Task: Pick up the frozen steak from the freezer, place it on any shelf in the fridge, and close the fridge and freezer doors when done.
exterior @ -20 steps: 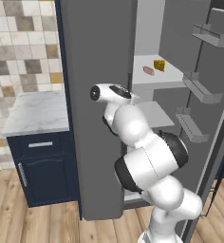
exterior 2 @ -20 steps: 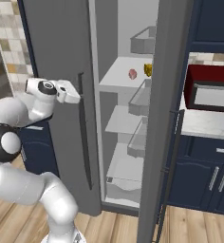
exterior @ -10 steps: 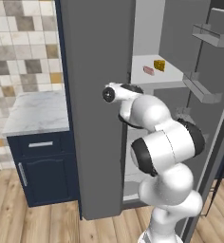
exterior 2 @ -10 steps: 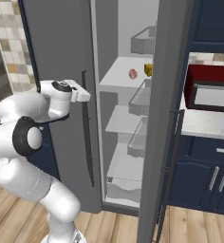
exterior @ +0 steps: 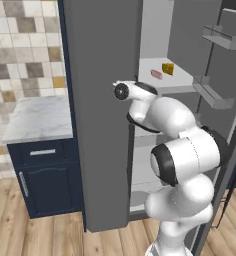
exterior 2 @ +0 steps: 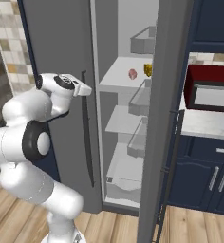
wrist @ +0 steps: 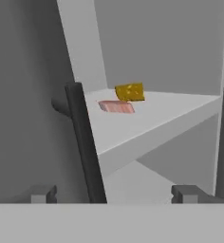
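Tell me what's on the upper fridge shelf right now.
The frozen steak lies flat on the shelf, a yellow cheese wedge just behind it. The shelf's far left corner is hidden behind the closed freezer door.

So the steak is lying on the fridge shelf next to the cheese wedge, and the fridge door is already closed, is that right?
Not quite: the fridge door is open, as the right base view shows. The steak does lie on the fridge shelf beside the cheese wedge.

Steak [wrist: 116, 107]: pinkish-red. Cheese wedge [wrist: 130, 91]: yellow-orange, speckled. Shelf [wrist: 152, 116]: white. Freezer door [exterior: 97, 110]: plain grey; bar handle [wrist: 85, 142]: dark. Wall tiles [exterior: 25, 50]: beige, brown and white mosaic. Table [exterior: 40, 120]: pale marbled; cabinet [exterior: 47, 175]: navy. Floor [exterior: 50, 237]: light wood.
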### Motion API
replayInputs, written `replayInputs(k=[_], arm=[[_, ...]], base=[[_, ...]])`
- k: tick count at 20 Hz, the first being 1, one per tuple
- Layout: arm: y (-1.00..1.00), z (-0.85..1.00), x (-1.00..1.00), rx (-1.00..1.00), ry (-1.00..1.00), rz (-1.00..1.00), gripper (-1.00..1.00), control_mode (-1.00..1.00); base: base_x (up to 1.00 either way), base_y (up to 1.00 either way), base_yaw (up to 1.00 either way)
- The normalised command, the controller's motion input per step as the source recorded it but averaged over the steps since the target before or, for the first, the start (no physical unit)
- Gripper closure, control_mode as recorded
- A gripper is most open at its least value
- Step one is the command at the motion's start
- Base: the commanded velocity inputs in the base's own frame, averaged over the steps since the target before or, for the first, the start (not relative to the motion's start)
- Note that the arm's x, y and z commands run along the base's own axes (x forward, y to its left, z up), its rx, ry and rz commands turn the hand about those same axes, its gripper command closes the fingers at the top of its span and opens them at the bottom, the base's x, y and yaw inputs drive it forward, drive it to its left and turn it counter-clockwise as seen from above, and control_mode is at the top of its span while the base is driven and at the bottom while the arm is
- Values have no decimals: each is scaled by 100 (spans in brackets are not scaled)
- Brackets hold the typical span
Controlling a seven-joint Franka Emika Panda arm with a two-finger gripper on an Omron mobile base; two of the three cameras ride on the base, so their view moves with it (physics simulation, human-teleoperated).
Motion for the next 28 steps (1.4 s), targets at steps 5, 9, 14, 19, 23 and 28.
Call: replayInputs(k=[5, 9, 14, 19, 23, 28], arm=[[0, 100, -3, 0, -10, 0, -100, -100], [-3, 100, -41, 0, -6, 0, -100, -100], [-14, 46, -100, 7, 0, 1, -100, -100], [-38, 2, -100, 10, 0, 3, -100, -100], [-36, -6, -100, 8, 0, 2, -100, -100], [-19, -4, -100, 5, 1, 0, -100, -100]], base=[[0, 0, 0], [0, 0, 0], [0, 0, 0], [0, 0, 0], [0, 0, 0], [0, 0, 0]])
